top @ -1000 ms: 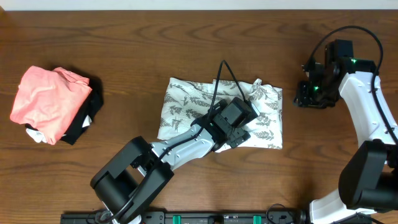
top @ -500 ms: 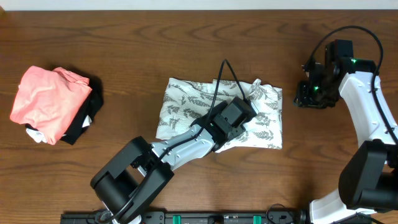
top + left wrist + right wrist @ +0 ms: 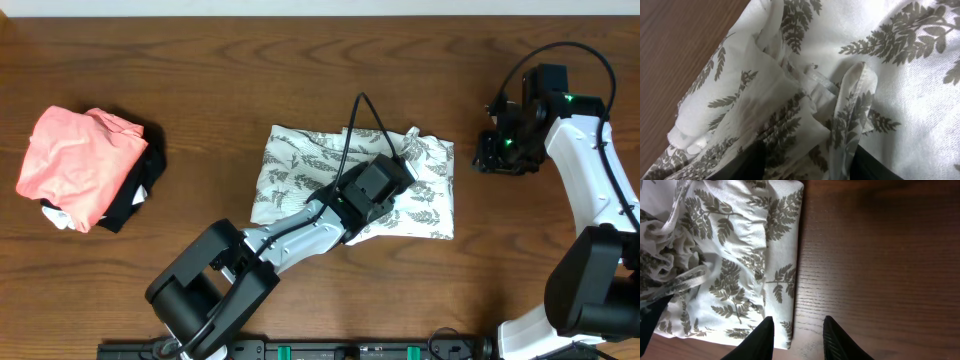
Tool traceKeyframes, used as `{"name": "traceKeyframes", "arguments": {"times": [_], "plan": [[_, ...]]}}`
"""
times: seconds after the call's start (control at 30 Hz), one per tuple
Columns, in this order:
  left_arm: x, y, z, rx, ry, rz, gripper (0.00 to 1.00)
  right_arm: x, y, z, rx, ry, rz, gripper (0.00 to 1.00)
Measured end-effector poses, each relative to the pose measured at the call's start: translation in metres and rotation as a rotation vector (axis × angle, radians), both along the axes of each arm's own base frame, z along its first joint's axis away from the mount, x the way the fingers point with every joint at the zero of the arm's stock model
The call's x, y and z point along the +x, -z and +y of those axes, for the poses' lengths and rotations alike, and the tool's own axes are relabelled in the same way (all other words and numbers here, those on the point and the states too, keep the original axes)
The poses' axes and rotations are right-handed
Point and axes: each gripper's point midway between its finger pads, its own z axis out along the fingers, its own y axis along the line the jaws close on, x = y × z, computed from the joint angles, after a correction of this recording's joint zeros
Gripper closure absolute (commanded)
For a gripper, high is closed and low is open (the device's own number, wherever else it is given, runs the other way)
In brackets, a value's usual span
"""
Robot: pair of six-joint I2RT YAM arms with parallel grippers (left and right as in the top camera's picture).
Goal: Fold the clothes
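left tool [image 3: 807, 150] narrowed since earlier around a clothes [image 3: 300, 160] fold, grip unclear, right tool [image 3: 797, 322] spread

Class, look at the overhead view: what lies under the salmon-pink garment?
A black cloth pokes out at the right edge of the salmon-pink garment, a white scrap at its bottom. How far either reaches underneath is covered.

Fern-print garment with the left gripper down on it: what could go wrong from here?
1. The left gripper straddles bunched layers and a narrow printed strip of the garment. It may catch only the strip, or several layers at once, and pull the fold crooked.
2. The right gripper hangs open beside the garment's edge, pinning nothing, so a pull could drag the whole piece across the table.
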Motion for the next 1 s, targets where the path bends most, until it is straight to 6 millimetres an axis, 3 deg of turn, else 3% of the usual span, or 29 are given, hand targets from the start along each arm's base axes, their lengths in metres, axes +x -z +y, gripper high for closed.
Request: {"name": "traceKeyframes", "arguments": {"times": [0.17, 0.23, 0.47, 1.0], "plan": [[0.006, 0.0, 0.005, -0.004, -0.019, -0.001, 0.41, 0.0, 0.0, 0.0, 0.0, 0.0, 0.0, 0.69], [0.008, -0.001, 0.007, -0.006, -0.025, -0.002, 0.46, 0.0, 0.0, 0.0, 0.0, 0.0, 0.0, 0.69], [0.012, 0.004, 0.012, 0.002, -0.039, 0.003, 0.92, -0.001, 0.0, 0.0, 0.0, 0.0, 0.003, 0.69], [0.027, 0.007, 0.039, 0.055, -0.121, -0.012, 0.94, -0.001, 0.0, 0.0, -0.002, 0.0, 0.003, 0.69]]}}
